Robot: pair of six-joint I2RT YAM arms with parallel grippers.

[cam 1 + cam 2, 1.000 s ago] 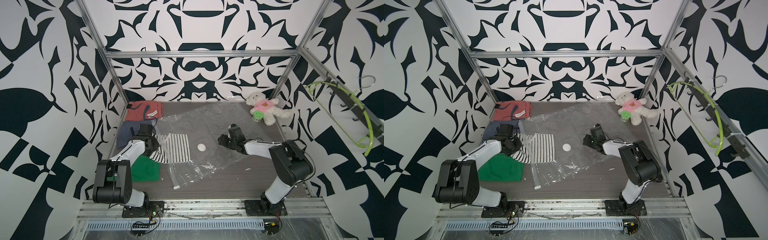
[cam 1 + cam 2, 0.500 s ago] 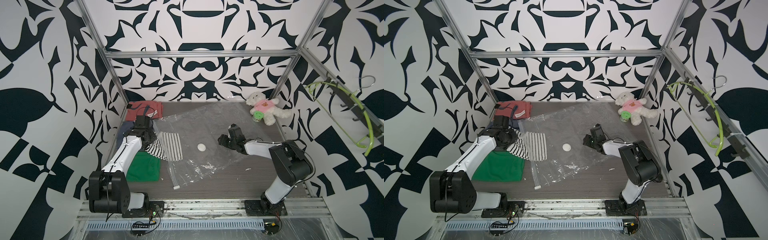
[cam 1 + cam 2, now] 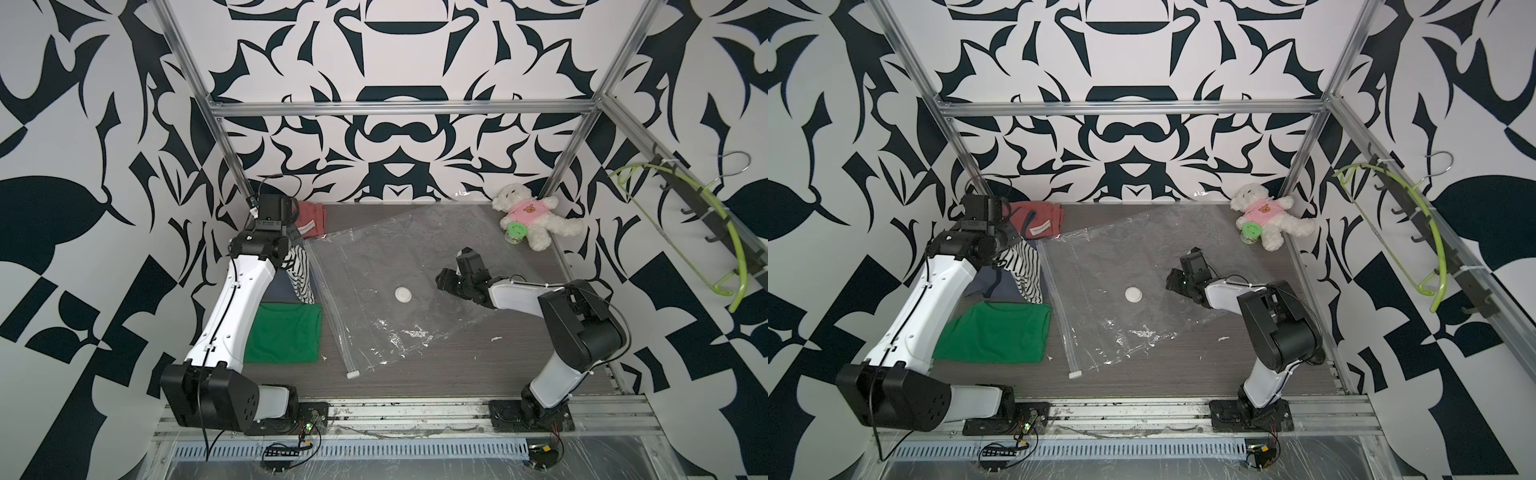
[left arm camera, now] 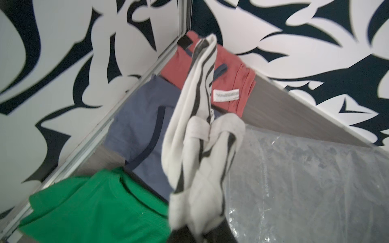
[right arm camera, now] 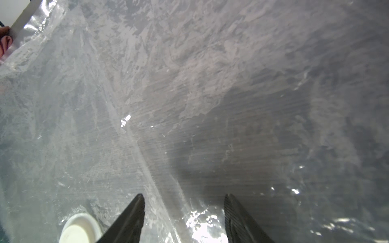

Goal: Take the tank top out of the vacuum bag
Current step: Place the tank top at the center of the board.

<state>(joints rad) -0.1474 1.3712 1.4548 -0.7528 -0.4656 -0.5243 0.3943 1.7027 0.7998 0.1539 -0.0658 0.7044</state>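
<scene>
Lifted out since the earlier frame, the black-and-white striped fabric tank top hangs clenched in the left gripper, just beside the large clear crinkly plastic vacuum bag. The right gripper, jaws spread and empty, rests on the flat-lying bag.

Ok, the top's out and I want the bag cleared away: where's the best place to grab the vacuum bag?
Probably the zip strip near the slider clip, coming from the front edge of the table with jaws across the strip. The vacuum bag lies flat and slack; that strip looks its thickest, stiffest edge.
</scene>
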